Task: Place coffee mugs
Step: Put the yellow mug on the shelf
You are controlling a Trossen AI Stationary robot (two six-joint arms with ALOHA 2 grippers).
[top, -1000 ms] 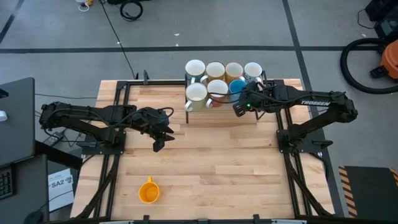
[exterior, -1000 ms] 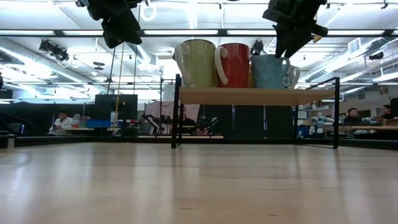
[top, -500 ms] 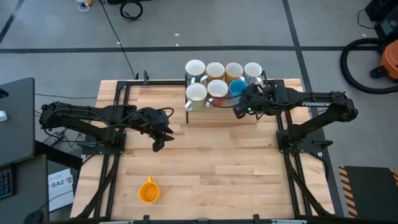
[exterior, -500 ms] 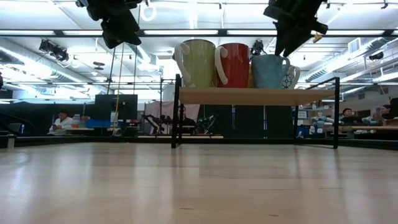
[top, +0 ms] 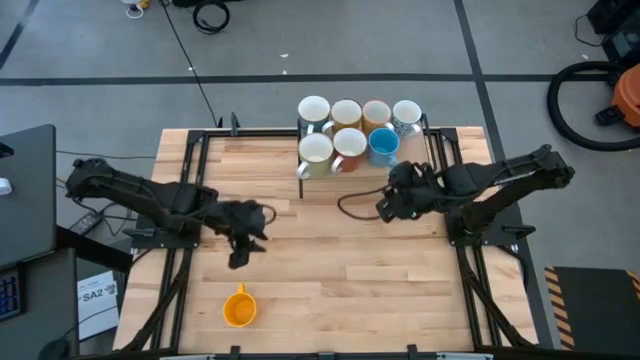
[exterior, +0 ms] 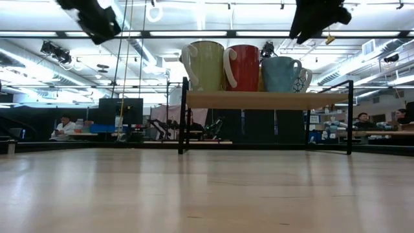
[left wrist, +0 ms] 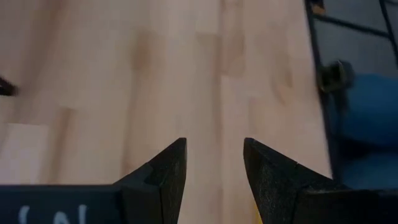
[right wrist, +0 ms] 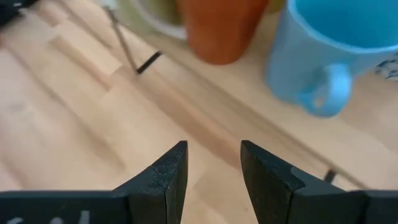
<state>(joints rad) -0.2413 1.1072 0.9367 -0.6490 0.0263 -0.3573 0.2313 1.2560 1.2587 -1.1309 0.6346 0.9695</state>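
Several coffee mugs stand upright on a raised wooden shelf [exterior: 259, 99] at the table's far middle. Among them are a pale green one [exterior: 204, 65], a reddish-brown one [exterior: 244, 68] and a blue one [top: 384, 146]. An orange mug [top: 239, 306] sits alone on the table near the front left. My left gripper [top: 240, 256] hangs open above the table, a little beyond the orange mug. My right gripper [top: 385, 208] hangs open in front of the shelf, with the blue mug [right wrist: 329, 56] ahead of it. Nothing is between either pair of fingers [left wrist: 165, 180] [right wrist: 163, 177].
The shelf stands on black metal legs [exterior: 183, 116] with room beneath it. Black frame rails [top: 190, 190] run along the table's left and right sides. Bare wooden tabletop [top: 340, 270] lies between the arms. People sit at desks in the room behind.
My left gripper has swung toward the table's near edge and slightly left, closer to the orange mug. My right gripper has drawn back from the shelf toward the near edge. The mugs have not moved.
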